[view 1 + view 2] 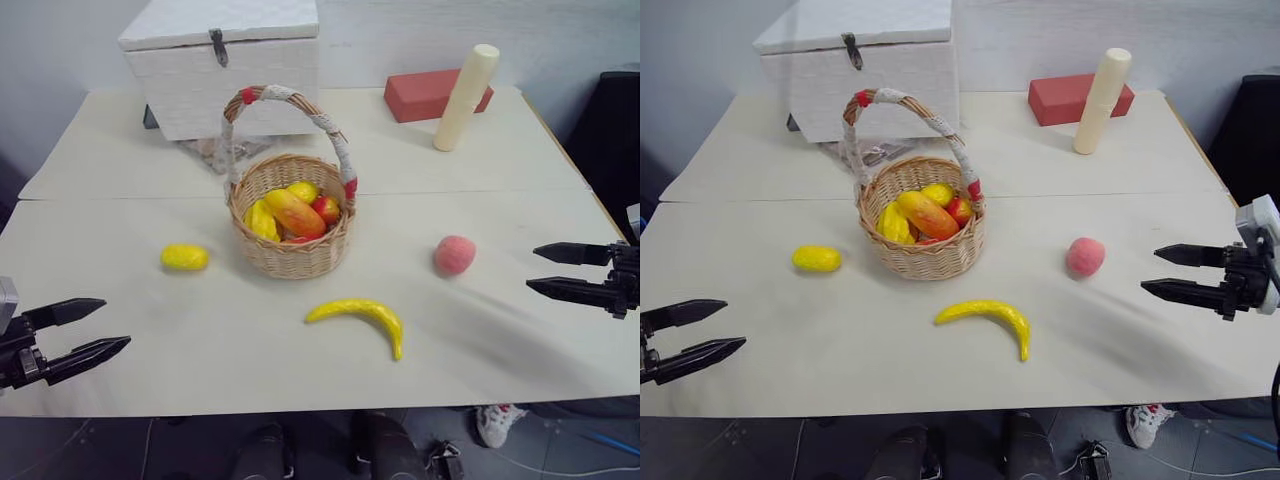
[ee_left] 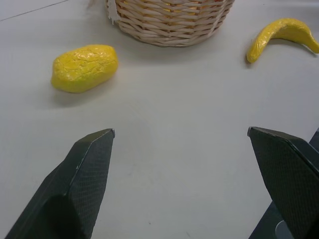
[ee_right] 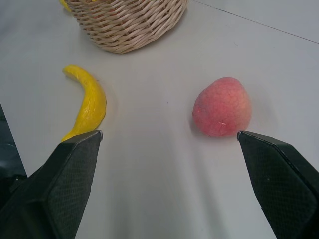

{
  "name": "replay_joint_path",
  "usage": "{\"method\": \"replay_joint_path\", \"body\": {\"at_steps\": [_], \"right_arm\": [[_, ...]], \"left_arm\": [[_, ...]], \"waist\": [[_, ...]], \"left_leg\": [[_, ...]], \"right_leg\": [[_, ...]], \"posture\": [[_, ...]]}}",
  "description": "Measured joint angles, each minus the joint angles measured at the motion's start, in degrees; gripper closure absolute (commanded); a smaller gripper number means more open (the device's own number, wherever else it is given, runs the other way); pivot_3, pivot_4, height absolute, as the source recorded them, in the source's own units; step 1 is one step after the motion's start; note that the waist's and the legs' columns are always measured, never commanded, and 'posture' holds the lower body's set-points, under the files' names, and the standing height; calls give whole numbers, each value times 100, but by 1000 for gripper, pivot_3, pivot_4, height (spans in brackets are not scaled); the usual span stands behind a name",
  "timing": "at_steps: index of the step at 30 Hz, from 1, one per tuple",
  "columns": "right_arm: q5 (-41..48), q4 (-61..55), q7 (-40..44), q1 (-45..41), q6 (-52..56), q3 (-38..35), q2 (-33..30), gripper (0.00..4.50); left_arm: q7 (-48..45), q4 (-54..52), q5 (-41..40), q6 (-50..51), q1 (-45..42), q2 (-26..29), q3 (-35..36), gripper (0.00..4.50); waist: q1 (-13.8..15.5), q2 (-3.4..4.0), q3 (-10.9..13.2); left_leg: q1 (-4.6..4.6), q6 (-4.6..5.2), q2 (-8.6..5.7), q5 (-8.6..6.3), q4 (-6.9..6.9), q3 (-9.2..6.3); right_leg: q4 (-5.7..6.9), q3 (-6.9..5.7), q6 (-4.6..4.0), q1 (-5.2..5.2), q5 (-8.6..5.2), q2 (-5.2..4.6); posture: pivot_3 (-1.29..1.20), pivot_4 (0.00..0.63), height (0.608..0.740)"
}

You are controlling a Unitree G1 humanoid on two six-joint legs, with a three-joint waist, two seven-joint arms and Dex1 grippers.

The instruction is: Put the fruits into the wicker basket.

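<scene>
**Inspector:** Your wicker basket (image 1: 290, 225) stands at centre frame on the table (image 1: 150, 330), one only. You already have several fruits inside it; I count four with certainty: two yellow, one orange-yellow, one red. More may lie beneath them; I cannot tell.

**Operator:** And outside it?

**Inspector:** Three loose fruits. One lemon-like fruit (image 1: 185, 257) lies left of the basket, near but apart. One banana (image 1: 362, 316) lies lower centre, below the basket. One peach (image 1: 454, 254) sits right of centre. None touches another.

**Operator:** My grippers?

**Inspector:** Two, both empty. Your left gripper (image 1: 98, 326) hangs at lower left with its fingers spread wide, holding nothing. Your right gripper (image 1: 540, 269) is at the right edge, likewise wide apart and holding nothing; the peach lies near it, untouched.

**Operator:** Anything else?

**Inspector:** One white lidded box (image 1: 225, 60) upper left, one red block (image 1: 425, 95) and one cream cylinder (image 1: 465, 97) leaning across it, upper right.
</scene>
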Motion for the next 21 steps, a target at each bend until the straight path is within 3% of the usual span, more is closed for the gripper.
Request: {"method": "replay_joint_path", "body": {"at_steps": [16, 21], "right_arm": [[-398, 189, 48, -24, -473, 17, 2, 32], [-389, 149, -11, -28, -461, 16, 33, 32]], "left_arm": [[174, -40, 274, -138, -109, -78, -234, 0], [209, 151, 335, -261, -493, -26, -348, 0]], "waist": [[-96, 0, 0], [-95, 0, 0]], "left_leg": [[1, -3, 0, 3, 3, 19], [2, -6, 0, 6, 5, 30]], "right_leg": [[25, 19, 0, -20, 0, 4], [39, 33, -1, -32, -1, 9]], "posture": [[0, 150, 740], [0, 150, 740]]}}
